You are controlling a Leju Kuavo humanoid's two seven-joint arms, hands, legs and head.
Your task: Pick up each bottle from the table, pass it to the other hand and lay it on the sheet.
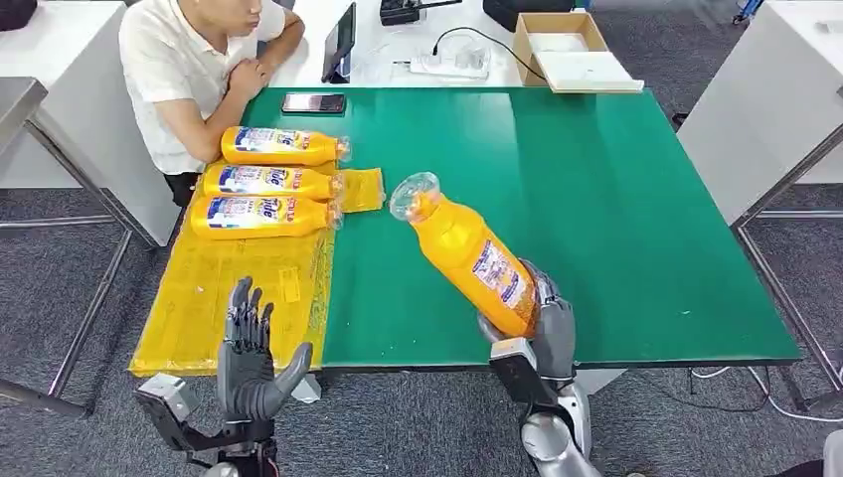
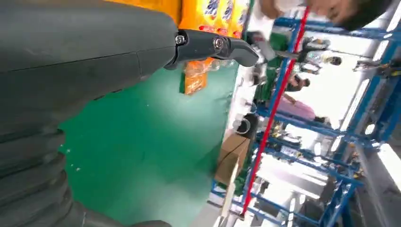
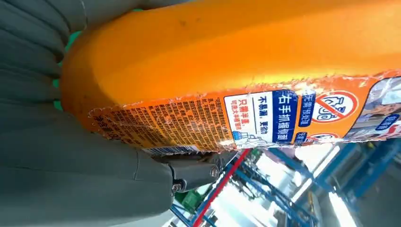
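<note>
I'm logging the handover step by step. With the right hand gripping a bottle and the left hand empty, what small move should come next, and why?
Probably bring the right hand leftward so the held bottle reaches the left hand, which waits with its fingers spread and nothing in them near the yellow sheet. Three bottles already lie on that sheet, and this one must change hands first.

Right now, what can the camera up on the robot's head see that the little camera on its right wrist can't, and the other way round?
The head view alone shows the yellow sheet with three bottles lying on it, the empty left hand, a seated person and a phone.

The right wrist view alone shows the fine print and barcode on the label, and blue shelving behind.

Both show the right hand gripping the orange bottle by its base, and some green table.
</note>
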